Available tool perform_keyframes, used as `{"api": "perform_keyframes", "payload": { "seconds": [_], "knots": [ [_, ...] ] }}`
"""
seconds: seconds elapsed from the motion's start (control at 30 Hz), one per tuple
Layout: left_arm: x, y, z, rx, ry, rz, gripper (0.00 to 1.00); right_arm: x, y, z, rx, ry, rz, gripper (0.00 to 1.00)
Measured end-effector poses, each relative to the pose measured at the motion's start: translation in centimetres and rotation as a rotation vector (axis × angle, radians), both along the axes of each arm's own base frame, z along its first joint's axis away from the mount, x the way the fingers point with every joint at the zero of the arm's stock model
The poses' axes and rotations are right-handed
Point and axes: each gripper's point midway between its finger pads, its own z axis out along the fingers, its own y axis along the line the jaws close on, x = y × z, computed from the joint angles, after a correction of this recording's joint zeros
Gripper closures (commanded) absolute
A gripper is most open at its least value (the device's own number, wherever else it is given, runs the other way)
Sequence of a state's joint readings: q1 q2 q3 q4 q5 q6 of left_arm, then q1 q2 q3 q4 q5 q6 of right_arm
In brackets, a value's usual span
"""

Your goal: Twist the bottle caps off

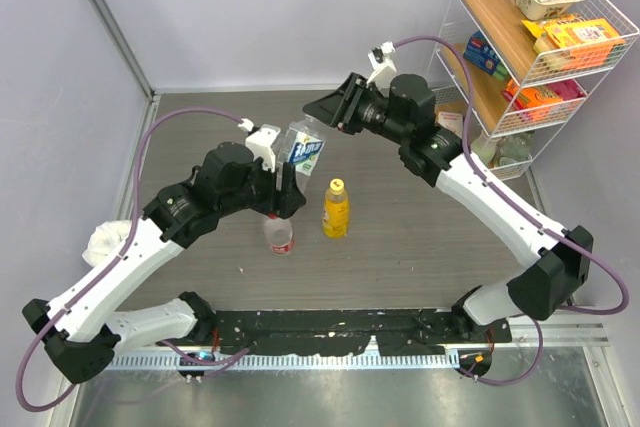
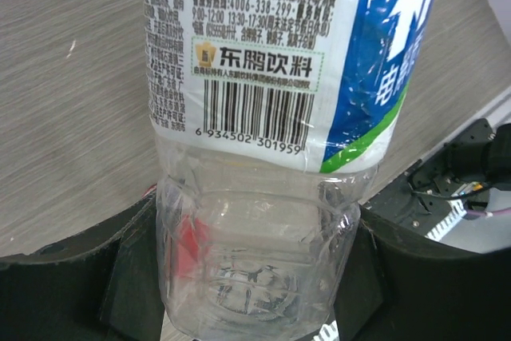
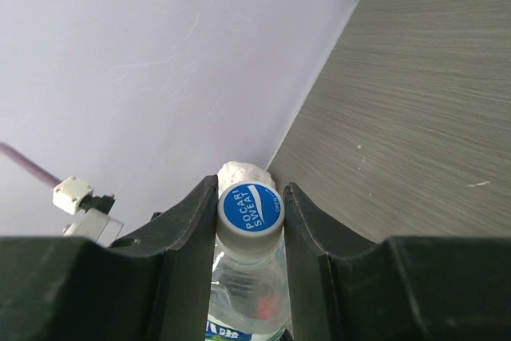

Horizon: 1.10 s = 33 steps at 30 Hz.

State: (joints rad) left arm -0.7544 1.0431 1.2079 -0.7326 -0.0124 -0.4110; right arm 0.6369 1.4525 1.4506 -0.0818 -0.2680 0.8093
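Fingers (image 3: 188, 237) of the right gripper (image 3: 250, 225) stand on either side of the small round white plastic cap with a blue top (image 3: 250, 209), pressed against its rim, so this pincer is clenched on the cap. The cap sits screwed on the neck of the clear plastic bottle with a blue-and-white label (image 1: 303, 147).

In the overhead view that bottle hangs above the table (image 1: 420, 237), tilted, its top reaching up toward the right gripper (image 1: 325, 112). Its lower end sits in the left gripper (image 1: 285, 192). The left wrist view shows the left gripper (image 2: 255, 277) with its black fingers (image 2: 120, 277) squeezed against both sides of the ribbed clear base, below the label's barcode, grasping the bottle (image 2: 255, 77).

Just beside the left gripper, on the grey wood-grain table, stands the small clear plastic bottle with a red label (image 1: 280, 235); its top is partly hidden under the fingers. Near it to the right stands the yellow-orange plastic bottle (image 1: 336, 212), upright, with its round yellow cap (image 1: 337, 185) on.

Well apart at the left edge lies a crumpled white cloth (image 1: 105, 240). At the far right corner stands a white wire shelf rack (image 1: 480, 97) holding snack packets.
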Motion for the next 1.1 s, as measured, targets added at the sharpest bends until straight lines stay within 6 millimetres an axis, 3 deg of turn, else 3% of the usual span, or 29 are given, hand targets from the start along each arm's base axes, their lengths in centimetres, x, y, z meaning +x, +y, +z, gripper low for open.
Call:
{"api": "perform_keyframes", "payload": {
  "seconds": [0.27,0.57,0.87,0.97,1.1],
  "knots": [
    [-1.2,-1.5,1.8,-0.099,-0.008,-0.078,0.76,-1.2,-1.7,2.2,0.14,-0.094,0.141,0.98],
    [-3.3,-4.6,4.8,-0.293,0.039,-0.216,0.8,-3.7,-2.8,5.6,0.215,-0.246,0.332,0.98],
    [-7.1,-7.1,9.9,-0.572,0.046,-0.443,0.81,-8.8,-4.5,11.5,0.412,-0.446,0.548,0.98],
    [-8.2,-7.5,10.8,-0.623,0.062,-0.505,0.81,-9.8,-4.9,12.3,0.448,-0.476,0.59,0.98],
    [-8.4,-7.6,10.9,-0.637,0.081,-0.514,0.82,-9.3,-4.7,12.1,0.421,-0.465,0.575,0.98]
  ]
}}
